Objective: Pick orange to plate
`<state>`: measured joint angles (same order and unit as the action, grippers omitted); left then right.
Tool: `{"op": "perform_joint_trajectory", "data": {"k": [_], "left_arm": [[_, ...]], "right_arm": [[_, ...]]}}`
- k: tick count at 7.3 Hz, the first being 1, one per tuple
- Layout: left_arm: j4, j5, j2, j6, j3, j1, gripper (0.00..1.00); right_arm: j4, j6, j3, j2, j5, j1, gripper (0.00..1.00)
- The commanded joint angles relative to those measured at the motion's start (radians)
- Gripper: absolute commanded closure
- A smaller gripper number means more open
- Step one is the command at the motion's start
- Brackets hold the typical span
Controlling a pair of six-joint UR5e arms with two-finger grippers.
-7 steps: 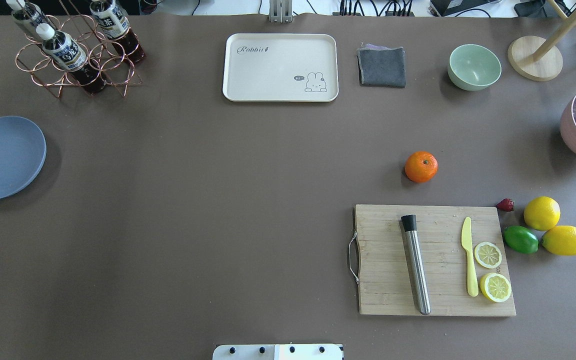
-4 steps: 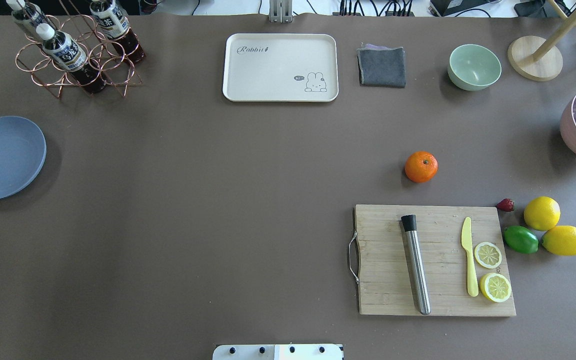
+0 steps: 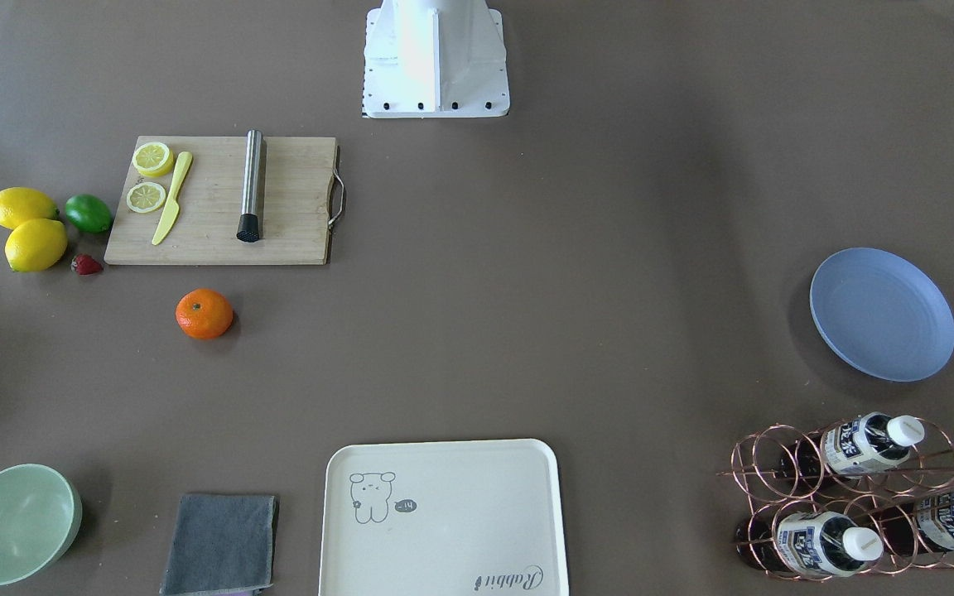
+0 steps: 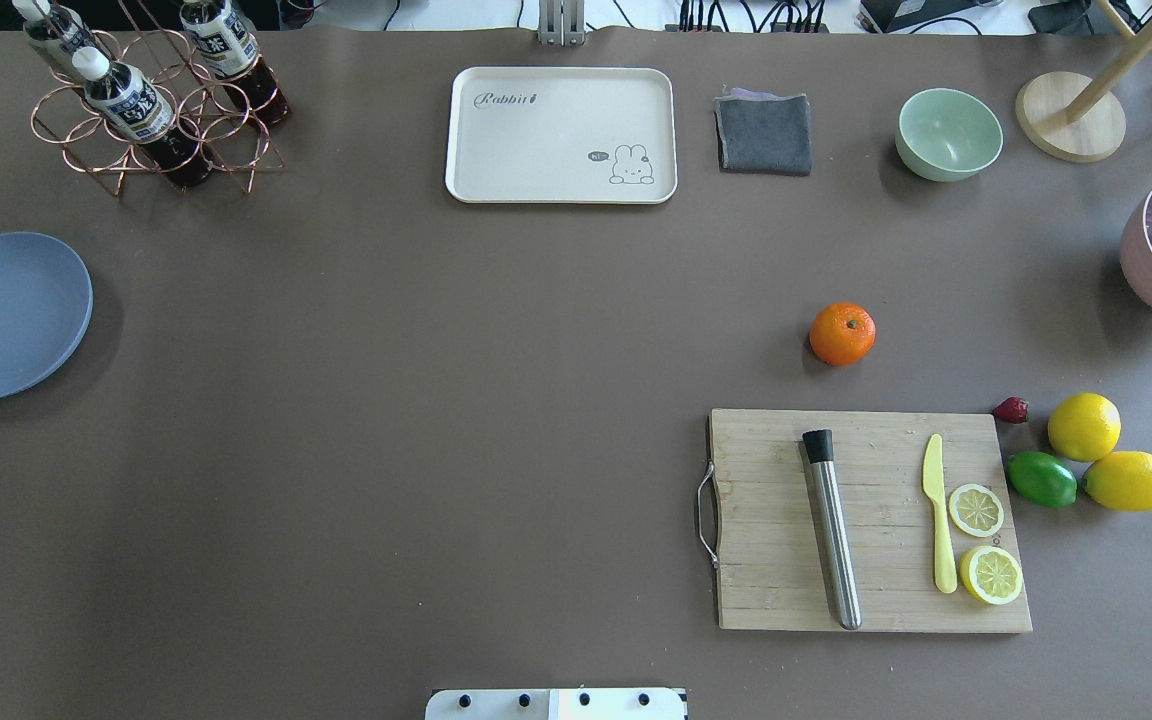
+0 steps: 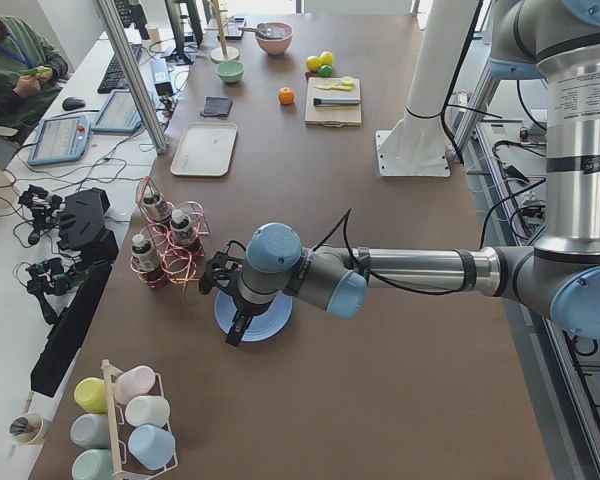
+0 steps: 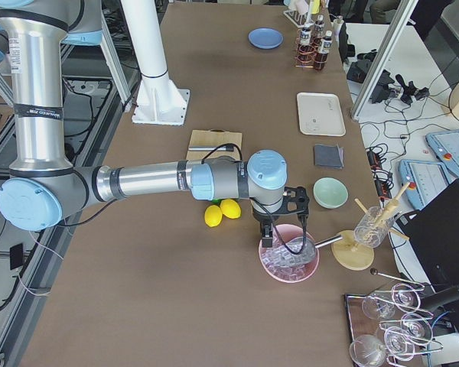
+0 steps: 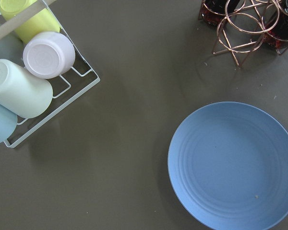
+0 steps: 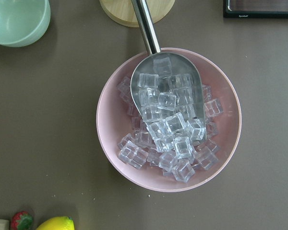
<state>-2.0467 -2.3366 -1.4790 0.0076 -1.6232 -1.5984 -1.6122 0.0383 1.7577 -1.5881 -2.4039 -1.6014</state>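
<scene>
The orange (image 4: pixel 842 333) rests alone on the brown table just beyond the cutting board, also visible in the front-facing view (image 3: pixel 204 314). Far across the table on the robot's left lies the blue plate (image 4: pixel 6 315), with nothing on it in the left wrist view (image 7: pixel 235 165). My left gripper (image 5: pixel 235 322) hangs above that plate and shows only in the left side view, and it is open. My right gripper (image 6: pixel 271 233) hovers over a pink bowl of ice, seen only from the right side, wide open. Neither gripper is near the orange.
A wooden cutting board (image 4: pixel 786 600) carries a steel muddler, yellow knife and lemon slices. Two lemons (image 4: pixel 1084 426), a lime and a strawberry lie beside it. At the back stand a cream tray (image 4: pixel 561 135), grey cloth, green bowl (image 4: pixel 948 133) and bottle rack (image 4: pixel 151 110). The pink ice bowl (image 8: pixel 110 124) sits far right.
</scene>
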Motion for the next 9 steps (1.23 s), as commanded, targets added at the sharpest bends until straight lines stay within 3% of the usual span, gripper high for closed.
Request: {"op": "perform_joint_trajectory", "data": {"k": [1,4,6,7,9], "left_arm": [[-0.267,0.006,-0.015,-0.005,0.197,0.055,0.02],[-0.293,-0.085,-0.061,-0.209,0.267,0.1,0.02],[-0.44,-0.072,-0.095,-0.319,0.38,0.165,0.02],[-0.516,-0.044,-0.13,-0.369,0.452,0.195,0.02],[-0.538,0.07,-0.161,-0.426,0.465,0.286,0.02]], "right_arm": [[0.002,0.088,0.034,0.026,-0.027,0.059,0.0],[0.002,0.231,0.089,0.068,-0.027,0.15,0.0],[0.002,0.271,0.088,0.103,-0.024,0.185,0.0],[0.002,0.272,0.086,0.111,-0.024,0.192,0.0],[0.002,0.272,0.086,0.122,-0.023,0.195,0.0]]}}
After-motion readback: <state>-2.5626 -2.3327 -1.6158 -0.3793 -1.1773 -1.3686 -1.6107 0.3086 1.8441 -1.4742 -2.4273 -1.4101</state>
